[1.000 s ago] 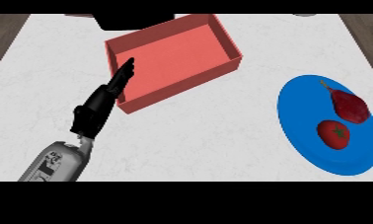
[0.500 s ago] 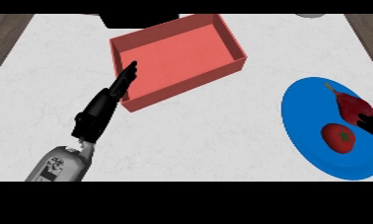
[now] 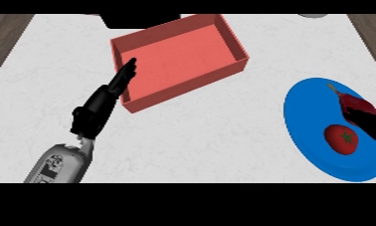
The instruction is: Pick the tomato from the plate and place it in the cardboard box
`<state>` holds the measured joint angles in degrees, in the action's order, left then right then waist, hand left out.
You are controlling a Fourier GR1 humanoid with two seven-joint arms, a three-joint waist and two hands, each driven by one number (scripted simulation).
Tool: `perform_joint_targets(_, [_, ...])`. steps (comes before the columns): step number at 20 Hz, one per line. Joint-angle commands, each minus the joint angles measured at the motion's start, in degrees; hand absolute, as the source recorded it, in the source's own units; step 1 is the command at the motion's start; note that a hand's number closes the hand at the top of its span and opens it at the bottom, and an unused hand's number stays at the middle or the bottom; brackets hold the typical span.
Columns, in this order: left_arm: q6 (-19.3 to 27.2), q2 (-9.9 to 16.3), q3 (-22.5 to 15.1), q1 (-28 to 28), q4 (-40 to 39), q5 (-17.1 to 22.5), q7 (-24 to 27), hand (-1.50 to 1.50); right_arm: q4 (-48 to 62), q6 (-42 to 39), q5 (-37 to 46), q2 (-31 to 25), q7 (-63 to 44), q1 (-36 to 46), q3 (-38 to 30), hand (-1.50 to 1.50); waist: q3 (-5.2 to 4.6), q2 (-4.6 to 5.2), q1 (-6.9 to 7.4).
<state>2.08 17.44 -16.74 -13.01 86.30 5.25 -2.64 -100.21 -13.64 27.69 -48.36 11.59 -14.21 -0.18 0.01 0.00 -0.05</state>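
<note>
Black fingers have crept in at the right edge over the plate (image 3: 308,130), the right hand (image 3: 361,116) near the tomato (image 3: 342,138); its spread I cannot tell. Left hand (image 3: 99,105) rests open by the box (image 3: 180,58). Round, smooth tomato may roll off.

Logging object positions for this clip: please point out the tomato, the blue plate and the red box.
tomato (image 3: 342,138): head view, on the middle of its red skin.
blue plate (image 3: 308,120): head view, on a bare part left of the tomato.
red box (image 3: 183,51): head view, on its inner floor.
</note>
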Motion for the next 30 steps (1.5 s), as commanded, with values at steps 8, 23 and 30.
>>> perform_joint_targets(8, [-1.62,-4.92,1.43,-0.26,0.81,-5.53,-2.51,0.00,8.23,-2.54,10.30,7.70,3.00,6.88,0.11,-1.50,-0.01,0.02,0.10])
perform_joint_targets(23, [-7.40,-7.24,8.44,-1.12,-2.17,-7.92,-0.90,0.00,11.14,-2.48,21.47,13.74,8.65,3.96,-1.99,-1.50,-0.02,-0.01,-0.25])
perform_joint_targets(30, [-8.10,-9.33,9.44,-2.14,-0.81,-8.86,-3.82,0.00,18.05,0.40,28.09,16.77,7.83,10.04,-1.87,-1.50,-0.01,0.02,-0.09])
